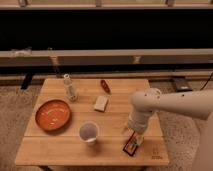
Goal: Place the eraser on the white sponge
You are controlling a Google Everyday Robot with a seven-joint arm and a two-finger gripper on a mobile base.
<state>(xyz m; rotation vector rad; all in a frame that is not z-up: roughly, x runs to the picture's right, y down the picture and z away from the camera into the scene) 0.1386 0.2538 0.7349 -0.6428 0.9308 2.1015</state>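
The eraser (132, 144), a flat black block with a red-orange panel, lies near the front right corner of the wooden table (60, 150). The gripper (132, 135) hangs from the white arm directly over the eraser's far end, right at it. The white sponge (101, 103), a cream squarish pad, lies flat at the table's middle, well to the upper left of the gripper.
A white paper cup (88, 132) stands in front of the sponge. An orange plate (52, 114) sits at the left. A small clear bottle (69, 87) stands at the back left. A small red oblong item (105, 86) lies at the back.
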